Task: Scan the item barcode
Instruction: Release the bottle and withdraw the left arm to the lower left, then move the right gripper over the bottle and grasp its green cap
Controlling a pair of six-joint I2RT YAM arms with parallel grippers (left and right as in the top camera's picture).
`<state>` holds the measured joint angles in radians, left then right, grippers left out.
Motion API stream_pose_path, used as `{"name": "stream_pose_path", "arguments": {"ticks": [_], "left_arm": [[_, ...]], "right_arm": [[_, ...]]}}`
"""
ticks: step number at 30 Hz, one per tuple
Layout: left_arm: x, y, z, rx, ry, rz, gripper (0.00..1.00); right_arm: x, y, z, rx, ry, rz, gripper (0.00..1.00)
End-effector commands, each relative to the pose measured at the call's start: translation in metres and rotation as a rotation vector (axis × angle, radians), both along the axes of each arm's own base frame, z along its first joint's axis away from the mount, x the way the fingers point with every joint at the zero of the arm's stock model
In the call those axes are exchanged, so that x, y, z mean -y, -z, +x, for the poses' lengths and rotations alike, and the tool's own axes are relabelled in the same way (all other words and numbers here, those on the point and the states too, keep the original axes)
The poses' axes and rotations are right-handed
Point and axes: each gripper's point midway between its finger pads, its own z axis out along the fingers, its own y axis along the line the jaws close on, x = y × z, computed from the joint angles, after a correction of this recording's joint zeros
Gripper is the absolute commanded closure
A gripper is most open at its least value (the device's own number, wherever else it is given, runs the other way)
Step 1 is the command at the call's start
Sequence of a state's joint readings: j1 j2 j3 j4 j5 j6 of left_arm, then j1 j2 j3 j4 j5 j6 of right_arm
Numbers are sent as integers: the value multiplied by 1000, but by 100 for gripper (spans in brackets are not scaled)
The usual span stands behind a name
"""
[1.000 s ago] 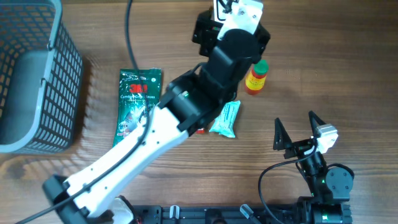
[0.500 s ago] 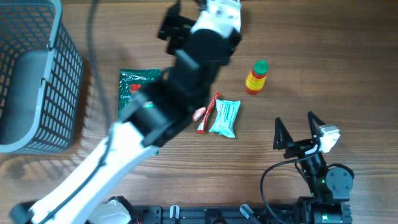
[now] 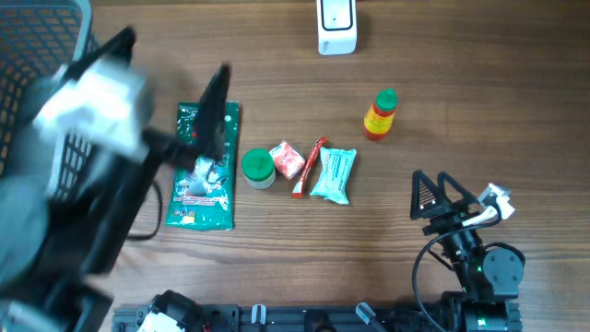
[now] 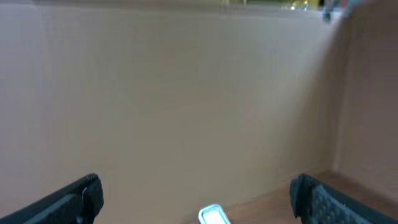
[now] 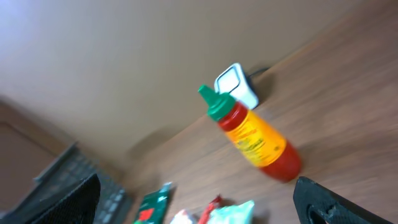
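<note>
Overhead: one scanner [image 3: 336, 23], one bottle [image 3: 379, 115], one jar [image 3: 258, 168]; left tool [image 4: 198, 196] and right tool [image 3: 438, 194] gape empty.

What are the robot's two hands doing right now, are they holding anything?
Left hand: open, holding nothing.
Right hand: open, holding nothing.

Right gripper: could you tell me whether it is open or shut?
Open. On the right gripper, the fingers stand wide apart in overhead and wrist views, nothing between them.
</note>
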<state>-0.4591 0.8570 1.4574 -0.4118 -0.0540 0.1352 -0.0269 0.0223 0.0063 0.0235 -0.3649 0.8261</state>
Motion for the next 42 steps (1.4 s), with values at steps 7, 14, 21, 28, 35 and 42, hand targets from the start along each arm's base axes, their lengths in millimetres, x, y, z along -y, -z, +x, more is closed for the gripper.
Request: {"name": "stream_pose_path", "arguments": {"ticks": [7, 14, 21, 28, 35, 42], "left_arm": [[-59, -28, -106, 397, -67, -129, 0], [-59, -28, -112, 409, -63, -123, 0], [-63, -26, -115, 416, -99, -97, 0], [-53, -19, -138, 472, -50, -39, 0], [-52, -10, -130, 470, -52, -38, 0], [-52, -8, -129, 475, -52, -39, 0]], "right_arm": [[-68, -2, -44, -312, -468, 496, 0], [-79, 3, -56, -259, -558, 347, 0], [-67, 4, -43, -263, -451, 222, 1], [-20, -30, -4, -456, -141, -51, 0], [22, -71, 44, -904, 50, -223, 0], [-8, -81, 103, -979, -53, -228, 1]]}}
